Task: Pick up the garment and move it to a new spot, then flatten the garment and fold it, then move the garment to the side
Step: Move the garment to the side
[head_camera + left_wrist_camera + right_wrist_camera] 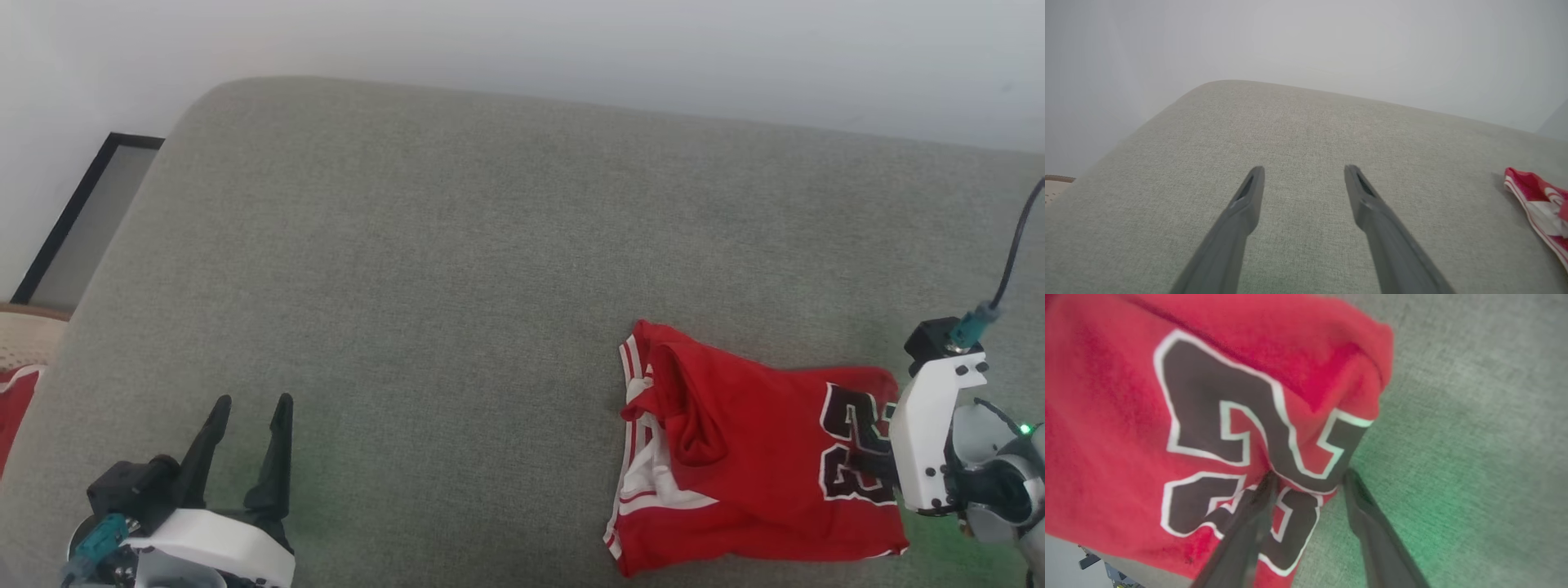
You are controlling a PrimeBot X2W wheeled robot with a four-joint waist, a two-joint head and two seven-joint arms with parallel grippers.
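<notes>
1. My right gripper (1308,477) stands spread at the near right end of the grey fabric surface (408,245). It pinches nothing.
2. In the right wrist view, one of its dark fingers (1249,522) lies over the dark, white-outlined lettering (1216,416). The other runs beside the cloth, over bare grey fabric, and the garment's edge sits between the two tips.
3. The garment (751,457) lies in a loose, roughly folded heap on the lower right part of the surface in the head view. Its striped trim (630,367) and a white sleeve (653,474) point toward my left side, and the lettering end is under my right wrist.
4. My left gripper (253,400) hovers at the lower left, its fingers parted and empty, well apart from the garment.
5. From the left wrist view, my left gripper (1304,169) points across bare grey fabric (1310,122), with the garment's (1539,204) striped end at the far right edge.
6. A green glow tints the fabric (1453,396) beside my right fingers.
7. A dark-framed panel (90,212) leans by the pale wall at the upper left of the head view.
</notes>
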